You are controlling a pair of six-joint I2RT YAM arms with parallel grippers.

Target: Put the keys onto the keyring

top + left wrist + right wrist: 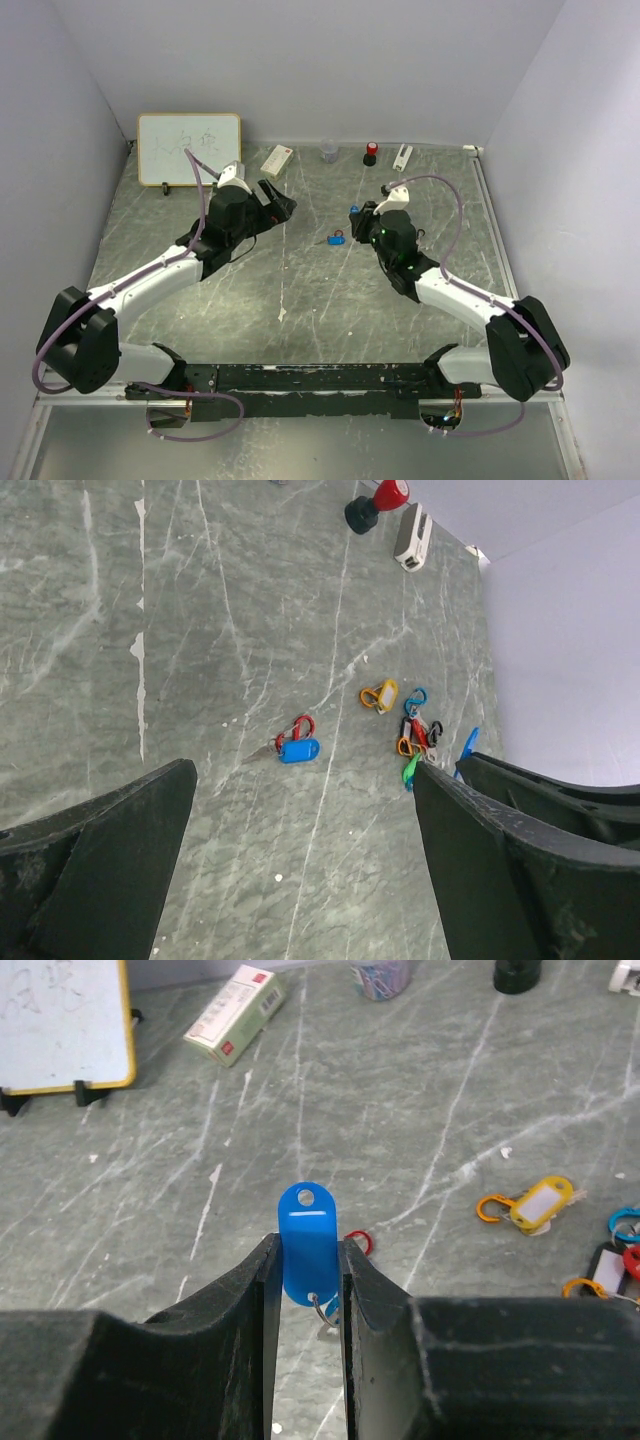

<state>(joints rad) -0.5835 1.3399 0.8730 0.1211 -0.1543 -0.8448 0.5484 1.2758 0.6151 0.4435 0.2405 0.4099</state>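
1. The right gripper (307,1260) is closed to a narrow gap on a blue tag (306,1225), pinching its lower half by the side edges. The tag stands upright with its hole above the fingertips, probably so the hole stays reachable.
2. A wire ring (320,1308) hangs under that tag, between the fingers. The key blade itself is hidden.
3. The left gripper (303,780) is spread as wide as it goes and grasps nothing. It hovers over the table (200,630), seemingly ready to take a partner piece.
4. Straight ahead of it, framed between its fingers, a second blue key (298,751) lies flat, joined to a red clip (300,726).
5. Ahead of its right finger sits a cluster (418,735) of tags and clips, lying loose near the right gripper. A yellow tag (381,695) lies just beyond the cluster.
6. I cannot tell which piece serves as the keyring.
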